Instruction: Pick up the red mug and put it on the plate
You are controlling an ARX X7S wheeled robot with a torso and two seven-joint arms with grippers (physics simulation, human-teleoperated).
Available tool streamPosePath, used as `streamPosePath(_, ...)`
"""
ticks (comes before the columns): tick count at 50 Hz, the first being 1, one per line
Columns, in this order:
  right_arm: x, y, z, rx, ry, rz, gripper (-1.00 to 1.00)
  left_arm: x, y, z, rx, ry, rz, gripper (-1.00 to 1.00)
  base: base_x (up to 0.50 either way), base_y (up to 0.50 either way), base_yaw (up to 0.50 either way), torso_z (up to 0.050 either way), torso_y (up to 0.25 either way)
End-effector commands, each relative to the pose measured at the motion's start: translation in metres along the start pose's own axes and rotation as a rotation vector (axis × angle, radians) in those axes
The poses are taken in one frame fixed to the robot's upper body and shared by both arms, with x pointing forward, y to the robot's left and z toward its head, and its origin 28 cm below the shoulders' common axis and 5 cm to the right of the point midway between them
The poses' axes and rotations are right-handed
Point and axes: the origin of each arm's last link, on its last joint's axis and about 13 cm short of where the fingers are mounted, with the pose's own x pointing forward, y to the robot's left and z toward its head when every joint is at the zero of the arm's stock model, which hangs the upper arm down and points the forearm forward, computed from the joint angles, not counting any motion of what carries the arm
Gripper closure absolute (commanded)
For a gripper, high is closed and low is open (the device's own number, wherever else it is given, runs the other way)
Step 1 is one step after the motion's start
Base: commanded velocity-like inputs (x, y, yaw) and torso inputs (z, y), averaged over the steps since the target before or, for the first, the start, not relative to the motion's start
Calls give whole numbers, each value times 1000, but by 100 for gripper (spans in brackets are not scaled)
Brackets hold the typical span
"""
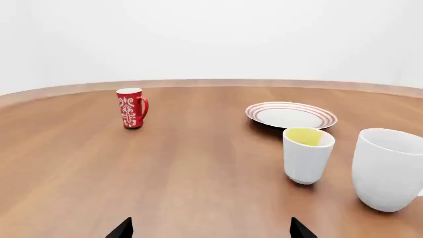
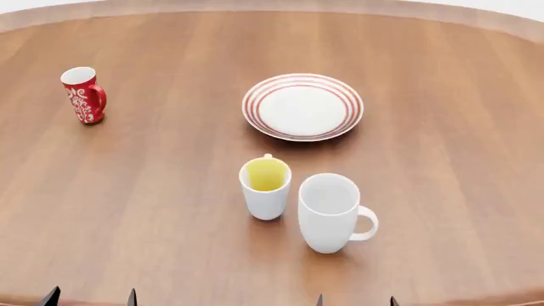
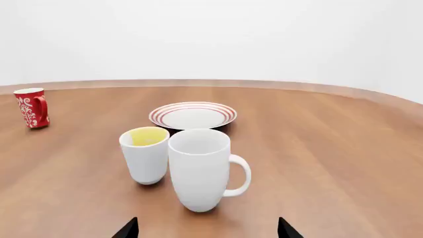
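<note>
The red mug (image 2: 84, 94) with a white floral pattern stands upright at the far left of the round wooden table (image 2: 442, 159); it also shows in the left wrist view (image 1: 132, 107) and the right wrist view (image 3: 31, 107). The plate (image 2: 302, 106), white with red rings, lies empty at the middle back, seen also in the wrist views (image 1: 290, 115) (image 3: 192, 115). My left gripper (image 2: 89, 298) and right gripper (image 2: 355, 301) sit at the near table edge, both open and empty, only their fingertips showing (image 1: 210, 229) (image 3: 207, 229).
A white mug with yellow inside (image 2: 265, 188) and a larger plain white mug (image 2: 330, 212) stand side by side in front of the plate, right ahead of my right gripper (image 3: 198, 168). The table's curved far edge runs behind everything.
</note>
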Motion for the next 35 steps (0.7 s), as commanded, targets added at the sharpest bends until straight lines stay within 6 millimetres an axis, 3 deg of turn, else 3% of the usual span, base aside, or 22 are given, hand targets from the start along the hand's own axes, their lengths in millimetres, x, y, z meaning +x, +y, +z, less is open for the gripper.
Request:
streamPosePath(1,0,1,-2,0,-2,10,-100,0,0,0,1,-1,2,-100,0,0,0,0,0)
streamPosePath(19,-1,3,4,-10,-2,21,-100,-1,0,3,0,-5,14,-100,0,0,0,0,0)
streamPosePath(23,0,3,32,44,17,82,-100,3,-1,25,-17,28,36,-100,0,0,0,0,0)
streamPosePath(29,9,-1,103,30,-53,109,-100,16,-2,91,43,-10,39,-100,0,0,0,0,0)
streamPosePath(35,18,-7,148,47,-89,114,-100,24,-2,132,62,-82,26,-100,0,0,0,0,0)
